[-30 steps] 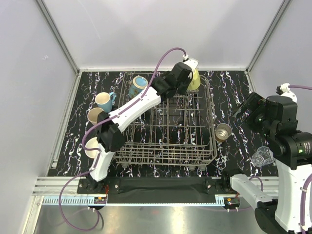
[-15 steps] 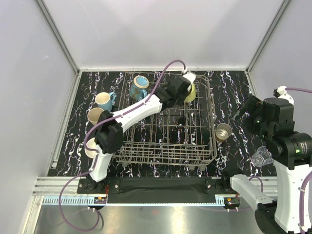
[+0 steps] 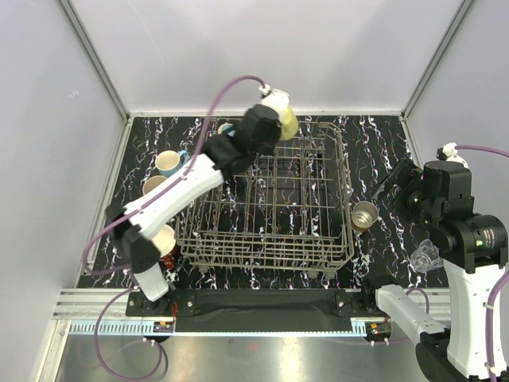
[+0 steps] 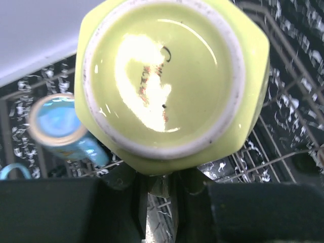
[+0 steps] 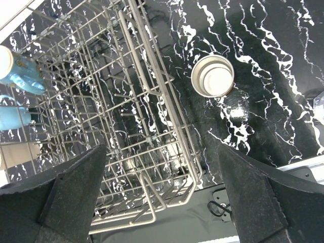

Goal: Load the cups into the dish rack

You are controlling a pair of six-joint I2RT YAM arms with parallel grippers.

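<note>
My left gripper (image 3: pixel 273 125) is shut on the handle of a yellow-green mug (image 3: pixel 287 123), held high over the back edge of the dish rack (image 3: pixel 334 253). The left wrist view faces the yellow-green mug's (image 4: pixel 167 76) underside, with my left gripper (image 4: pixel 161 183) clamped on the handle just below it. A blue mug (image 4: pixel 61 129) lies in the rack's back left part. My right gripper (image 5: pixel 162 202) hangs open over the rack's right rim (image 5: pixel 152 76), holding nothing. A steel tumbler (image 3: pixel 364 215) stands upright right of the rack. A clear glass (image 3: pixel 427 256) sits near the right arm.
Left of the rack stand a light blue mug (image 3: pixel 169 163), a cream mug (image 3: pixel 153 185) and another cup (image 3: pixel 165 239), partly behind my left arm. White walls close in the black marbled table (image 3: pixel 382 143). The right wrist view shows the steel tumbler (image 5: pixel 212 76) beside the rack.
My left arm has lifted the yellow-green mug from the rack's back right corner and swung it up and left. The right arm has barely moved.
</note>
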